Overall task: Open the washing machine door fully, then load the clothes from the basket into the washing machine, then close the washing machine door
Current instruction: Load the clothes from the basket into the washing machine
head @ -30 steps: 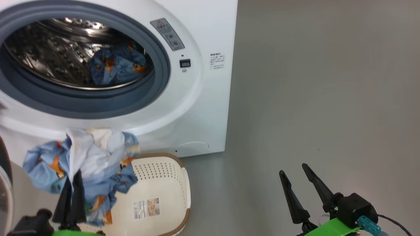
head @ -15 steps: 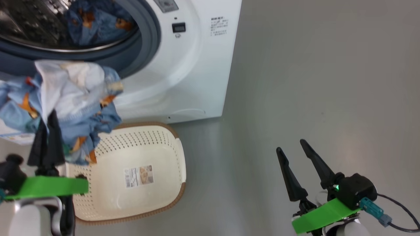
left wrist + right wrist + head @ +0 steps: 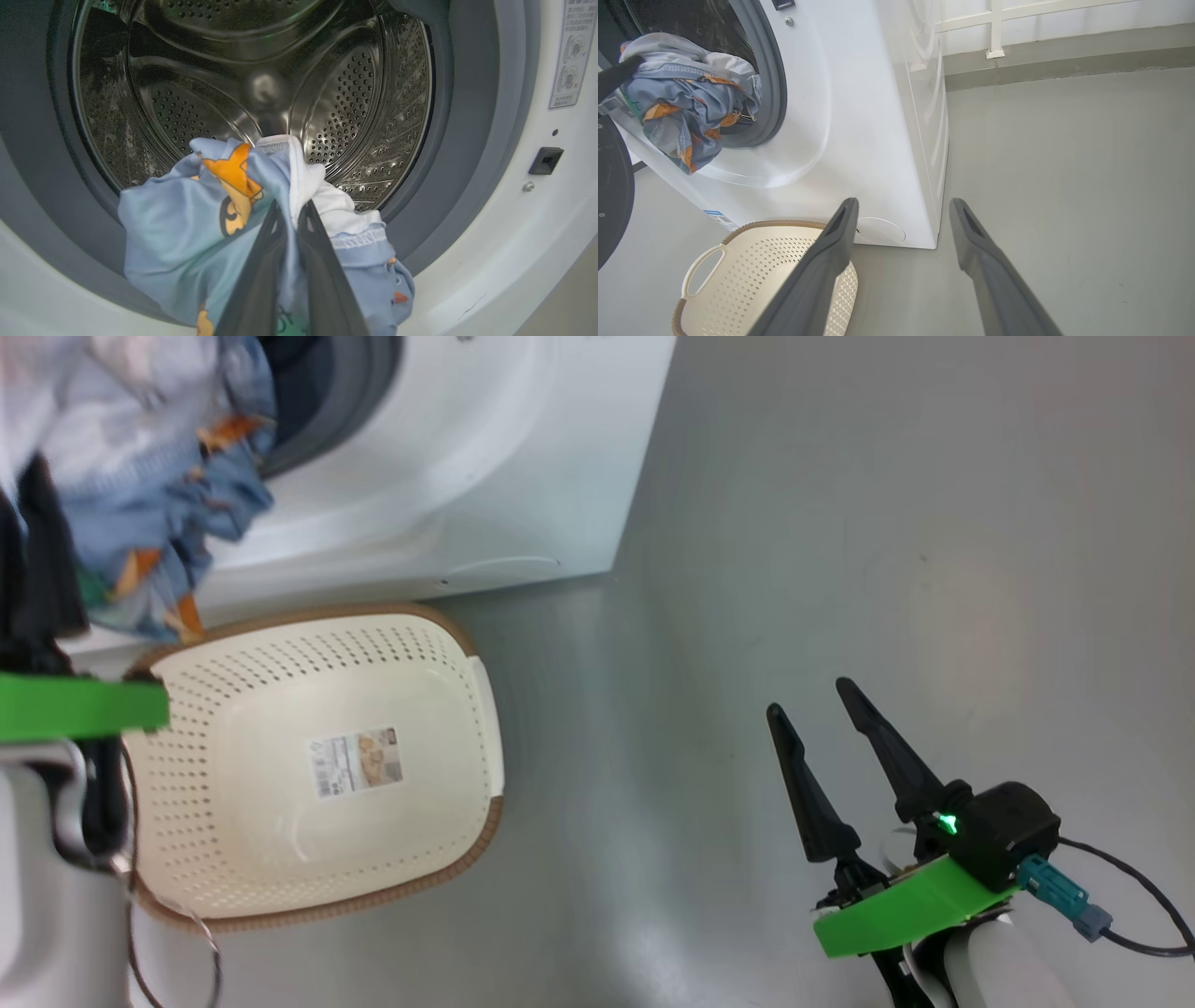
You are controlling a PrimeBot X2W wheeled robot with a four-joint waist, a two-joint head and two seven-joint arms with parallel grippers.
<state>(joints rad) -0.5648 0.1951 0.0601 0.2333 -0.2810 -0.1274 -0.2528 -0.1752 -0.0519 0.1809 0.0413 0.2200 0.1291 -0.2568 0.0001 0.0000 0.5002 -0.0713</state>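
One last bundle of clothes (image 3: 187,224) is hanging pinched in the left claw (image 3: 292,210) at the mouth of the washing machine (image 3: 523,448), the basket (image 3: 280,672) lying bare, the right claw (image 3: 808,696) spread, the door (image 3: 612,196) awaiting closing.

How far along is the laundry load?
Done: glossy black round door stands open; cream perforated plastic basket looks empty. In hand: left end effector shut on light blue bear-print clothes before the perforated steel drum. Remaining: drop inside, close door.
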